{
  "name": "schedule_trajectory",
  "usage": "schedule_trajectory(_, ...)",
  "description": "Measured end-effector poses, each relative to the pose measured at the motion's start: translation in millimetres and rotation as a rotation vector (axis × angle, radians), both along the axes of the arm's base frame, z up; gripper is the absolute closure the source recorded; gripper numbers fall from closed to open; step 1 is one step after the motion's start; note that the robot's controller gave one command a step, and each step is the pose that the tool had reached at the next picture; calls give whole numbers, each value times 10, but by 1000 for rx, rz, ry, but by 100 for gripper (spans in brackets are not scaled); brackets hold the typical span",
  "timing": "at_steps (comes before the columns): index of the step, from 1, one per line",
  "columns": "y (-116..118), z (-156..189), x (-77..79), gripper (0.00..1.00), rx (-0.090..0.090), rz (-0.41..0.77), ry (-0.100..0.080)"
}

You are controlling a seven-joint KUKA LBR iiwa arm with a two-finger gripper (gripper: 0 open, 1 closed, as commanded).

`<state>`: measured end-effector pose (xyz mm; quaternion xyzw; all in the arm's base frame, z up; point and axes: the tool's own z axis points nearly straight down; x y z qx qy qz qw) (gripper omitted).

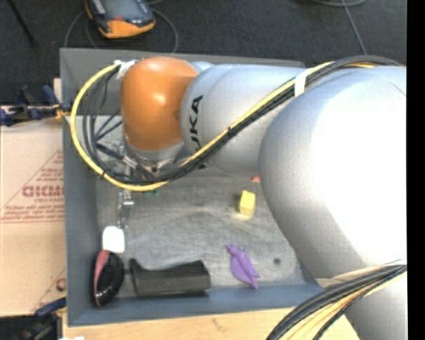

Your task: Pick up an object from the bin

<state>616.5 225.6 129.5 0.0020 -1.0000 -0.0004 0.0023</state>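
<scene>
My gripper (pixel 126 201) hangs below the orange wrist cover over the left part of the bin, close to the left wall. Just below it lies a small white block (pixel 113 240), a little apart from the gripper's tip. In the bin's front left corner, in front of the white block, lies a black and red oval thing (pixel 105 277). A black oblong block (pixel 170 278) lies along the front wall right beside it.
A purple toy figure (pixel 242 265) lies at the front middle and a yellow cube (pixel 246 203) further back to the right. The thick arm covers the bin's right and back parts, with a yellow cable looping round the wrist.
</scene>
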Motion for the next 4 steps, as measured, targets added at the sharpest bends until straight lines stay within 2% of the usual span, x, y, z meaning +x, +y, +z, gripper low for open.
schedule_trajectory(1, -8, 47, 24, 0, 2, -4, -8)
schedule_trajectory(2, 49, -47, 160, 0, 1, 50, -12)
schedule_trajectory(3, 60, -303, 187, 0, 0, 352, -9)
schedule_trajectory(4, 59, -343, 194, 0, 0, 416, -9)
